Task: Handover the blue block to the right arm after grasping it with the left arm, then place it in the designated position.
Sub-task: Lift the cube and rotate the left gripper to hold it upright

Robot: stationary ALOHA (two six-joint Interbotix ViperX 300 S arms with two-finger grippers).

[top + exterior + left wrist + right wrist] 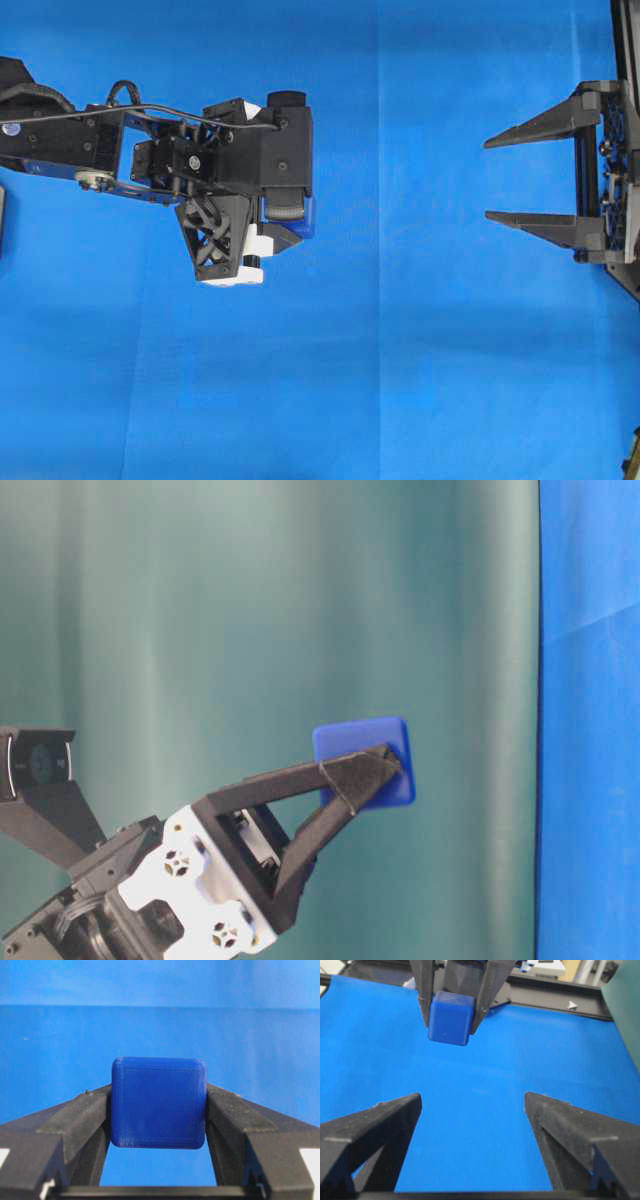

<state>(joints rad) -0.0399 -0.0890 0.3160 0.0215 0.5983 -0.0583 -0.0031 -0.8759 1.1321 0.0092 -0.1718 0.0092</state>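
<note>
The worktop (420, 350) is covered by a bright blue cloth, on which faint straight fold lines can be made out in the overhead view. In the table-level view a green curtain (250, 610) is seen behind the scene, with a strip of the blue cloth at the right edge. In the right wrist view a black frame (555, 1002) is seen along the far edge of the cloth, with some blurred clutter beyond it. The blue block (158, 1102) is pinched between the two black fingers of the left gripper (157, 1125) and is held clear of the cloth; its flat sides are pressed by the fingertips, as is shown in the left wrist view. In the overhead view the left arm (150, 150) is stretched in from the left, and only a sliver of the block is visible beside the wrist camera. The right gripper (505, 180) is held at the right edge, well apart from the block, with its fingers spread wide and nothing between them. In the right wrist view it is pointed towards the held block.
</note>
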